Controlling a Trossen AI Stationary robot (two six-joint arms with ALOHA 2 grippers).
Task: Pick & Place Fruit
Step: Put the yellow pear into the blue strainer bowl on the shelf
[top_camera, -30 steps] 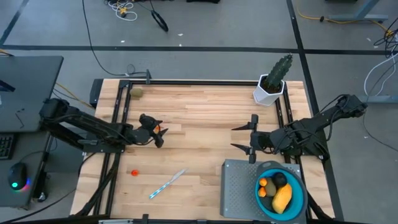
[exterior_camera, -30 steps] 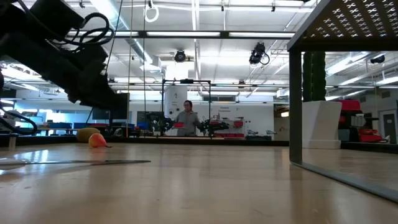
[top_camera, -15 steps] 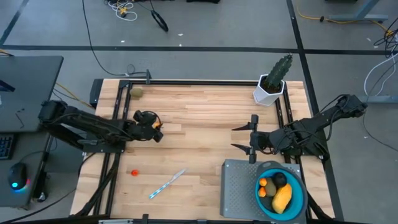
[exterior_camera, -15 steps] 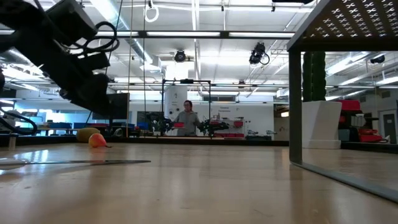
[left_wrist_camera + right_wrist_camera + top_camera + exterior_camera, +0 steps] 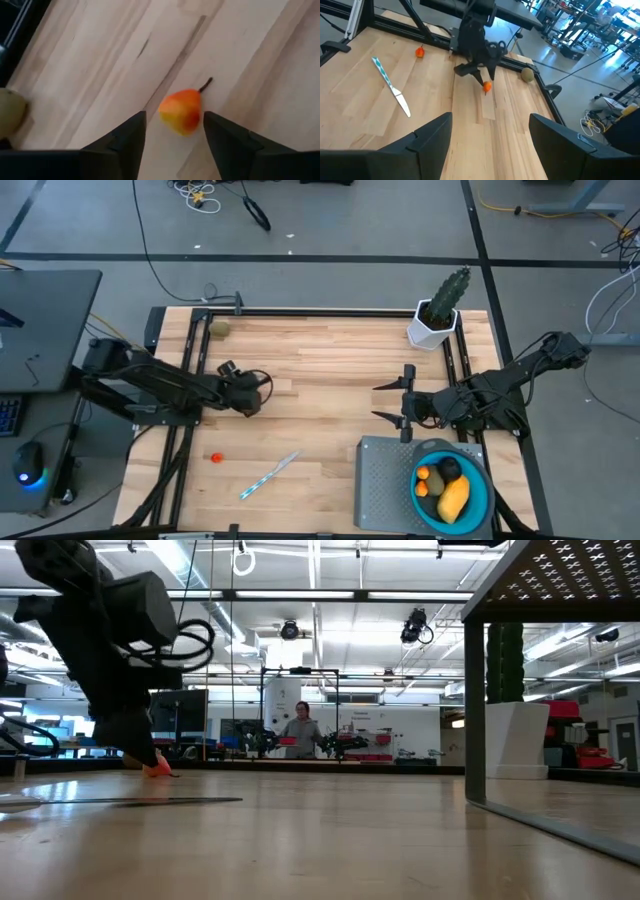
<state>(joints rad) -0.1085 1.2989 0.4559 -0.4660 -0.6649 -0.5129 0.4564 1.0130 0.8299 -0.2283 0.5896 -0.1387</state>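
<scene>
Left wrist view shows you the left gripper (image 5: 172, 131) has dropped around the small orange pear (image 5: 181, 110) at frame centre on the surface (image 5: 100, 60), jaws spread but narrowing, ready to grasp.

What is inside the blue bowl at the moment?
In the blue bowl lie a yellow fruit, a black ball, an olive-brown fruit and small orange pieces. Anything beneath them is covered.

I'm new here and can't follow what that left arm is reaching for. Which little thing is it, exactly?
Start at the left half of the wooden table. The left end effector hangs there, open, just over a tiny pear-shaped fruit. It is orange-red fading to yellow with a thin dark stem, unlike the dull olive piece lying nearby.
</scene>
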